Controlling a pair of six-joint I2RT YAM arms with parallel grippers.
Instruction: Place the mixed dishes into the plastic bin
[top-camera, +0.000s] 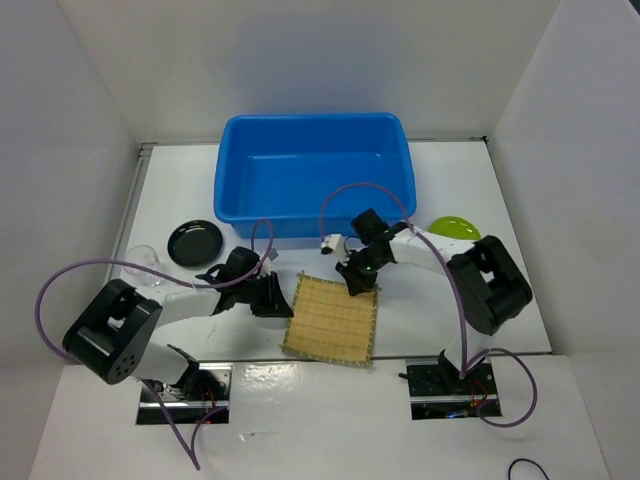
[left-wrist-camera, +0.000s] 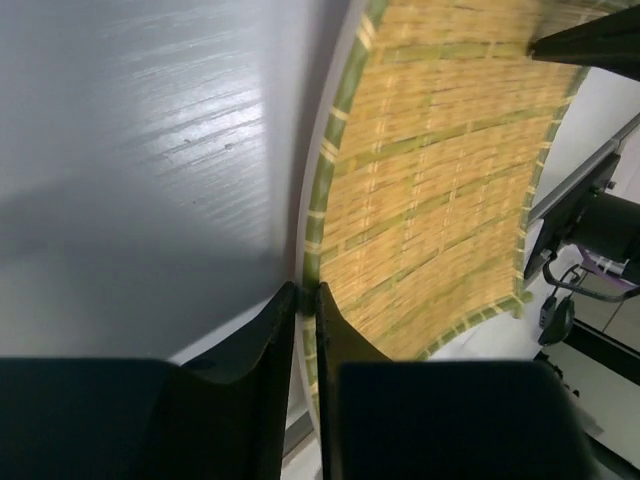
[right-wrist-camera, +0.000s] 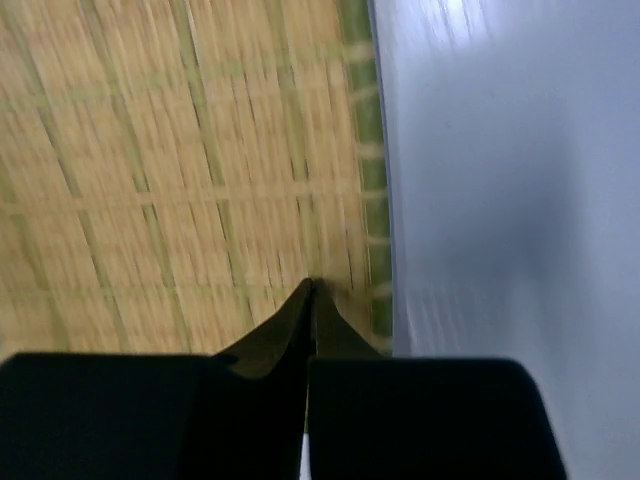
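the left gripper (left-wrist-camera: 302, 292) pinches the bamboo mat (left-wrist-camera: 440, 180) only at its 9 o'clock edge, and the right gripper (right-wrist-camera: 310, 286) is closed tight at 1 o'clock, so the mat may slip.

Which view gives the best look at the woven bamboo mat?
Top external: the whole bamboo mat shows, square, on the table in front of the blue plastic bin. The left wrist view shows a large part of it from one edge. The right wrist view shows only a blurred patch beside its green border.
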